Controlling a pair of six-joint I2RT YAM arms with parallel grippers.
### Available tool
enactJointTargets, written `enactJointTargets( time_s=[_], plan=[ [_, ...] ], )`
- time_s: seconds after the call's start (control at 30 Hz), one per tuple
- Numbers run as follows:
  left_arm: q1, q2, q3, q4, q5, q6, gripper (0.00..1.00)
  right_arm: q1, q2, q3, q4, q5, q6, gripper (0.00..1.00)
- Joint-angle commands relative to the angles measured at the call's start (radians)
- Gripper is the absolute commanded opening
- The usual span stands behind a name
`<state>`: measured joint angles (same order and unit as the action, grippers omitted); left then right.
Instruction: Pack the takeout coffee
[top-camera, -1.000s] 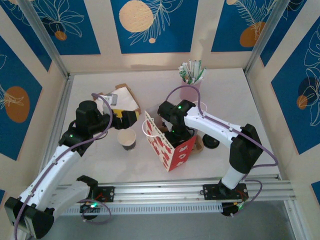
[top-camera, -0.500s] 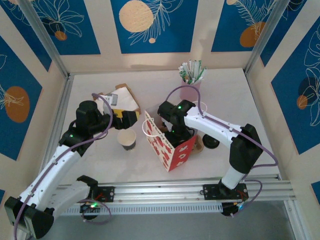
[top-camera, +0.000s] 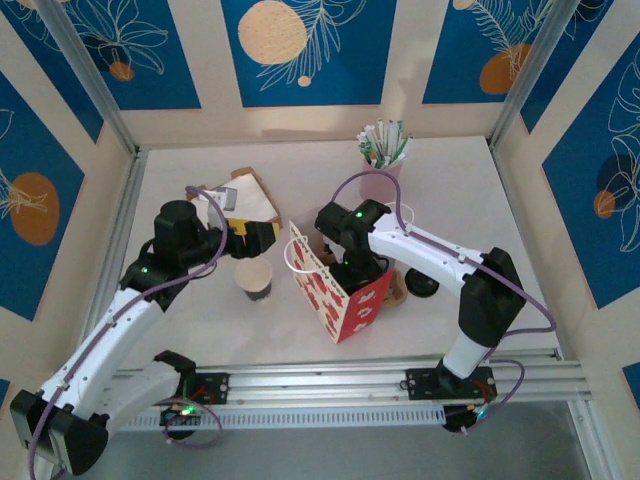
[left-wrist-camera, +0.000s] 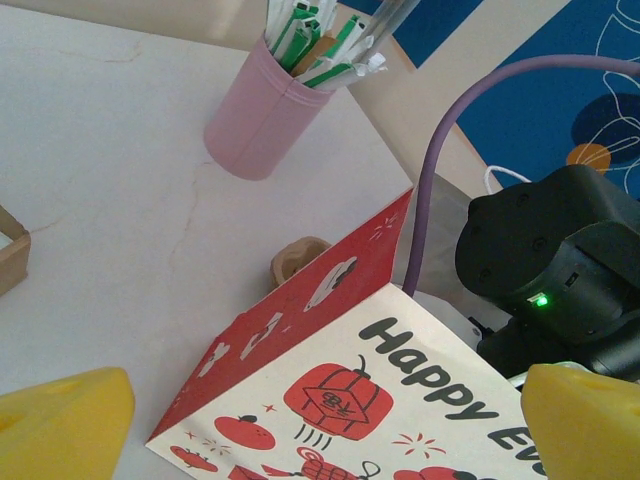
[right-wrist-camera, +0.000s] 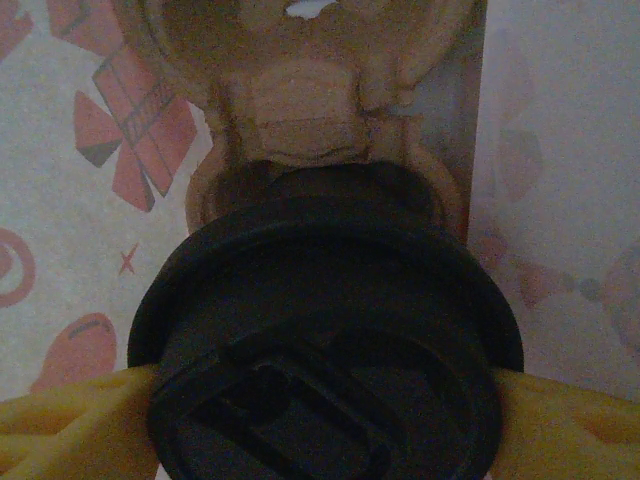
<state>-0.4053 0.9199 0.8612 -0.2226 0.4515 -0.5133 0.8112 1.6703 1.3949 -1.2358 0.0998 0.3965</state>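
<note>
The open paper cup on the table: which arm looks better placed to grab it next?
Left, probably. The left pincer hangs open beside the paper cup, while the right pincer is down inside the red bag, gripping a black-lidded cup.

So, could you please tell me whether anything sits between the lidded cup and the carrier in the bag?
Nothing visible does. The cup, gripped by the right fingers, is directly over a carrier pocket inside the bag, though the cup hides most of that pocket.
</note>
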Motion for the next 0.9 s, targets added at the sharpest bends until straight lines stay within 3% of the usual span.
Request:
enactJointTargets(
  time_s=[0.0, 0.87],
  plan=[
    [-0.014, 0.002, 0.027, 0.028, -0.007, 0.026, 0.99, 0.006, 0.054, -0.025, 0.03, -0.011, -0.002, 0.8],
    [-0.017, 0.004, 0.019, 0.032, -0.011, 0.024, 0.99, 0.014, 0.021, 0.01, -0.006, 0.012, 0.01, 0.85]
  ],
)
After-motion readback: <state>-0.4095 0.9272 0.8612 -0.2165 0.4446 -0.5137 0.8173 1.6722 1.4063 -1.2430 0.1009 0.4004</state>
